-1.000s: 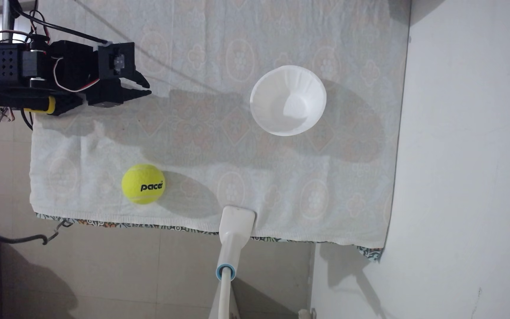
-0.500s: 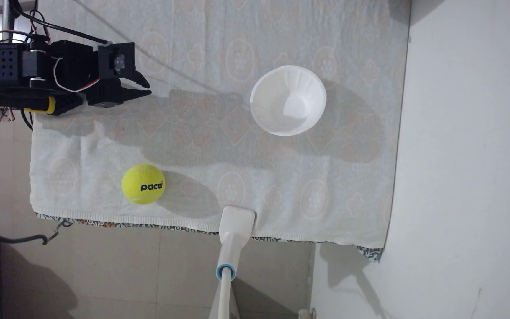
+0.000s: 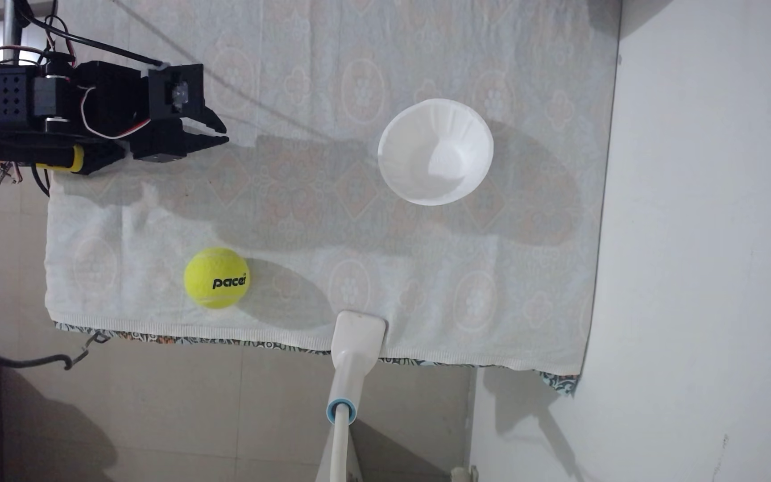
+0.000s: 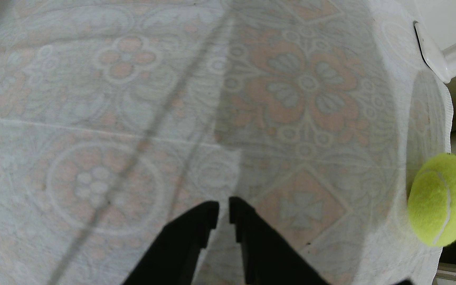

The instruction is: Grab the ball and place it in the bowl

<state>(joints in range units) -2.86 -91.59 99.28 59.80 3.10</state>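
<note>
The yellow-green ball (image 3: 216, 278) with black lettering rests on the patterned cloth near its lower left edge in the fixed view. The white fluted bowl (image 3: 435, 151) stands upright and holds nothing, toward the upper right. My black gripper (image 3: 226, 133) hovers at the upper left, well above the ball in the picture and far left of the bowl. Its fingers are almost together with nothing between them. In the wrist view the gripper (image 4: 224, 203) points over bare cloth, and the ball (image 4: 440, 200) lies at the far right edge.
A pale floral cloth (image 3: 328, 222) covers the table. A white flat-headed handle (image 3: 358, 340) with a blue ring (image 3: 342, 411) rests on the cloth's lower edge, right of the ball. Cables (image 3: 96, 44) trail from the arm. A wall (image 3: 708, 231) stands at the right.
</note>
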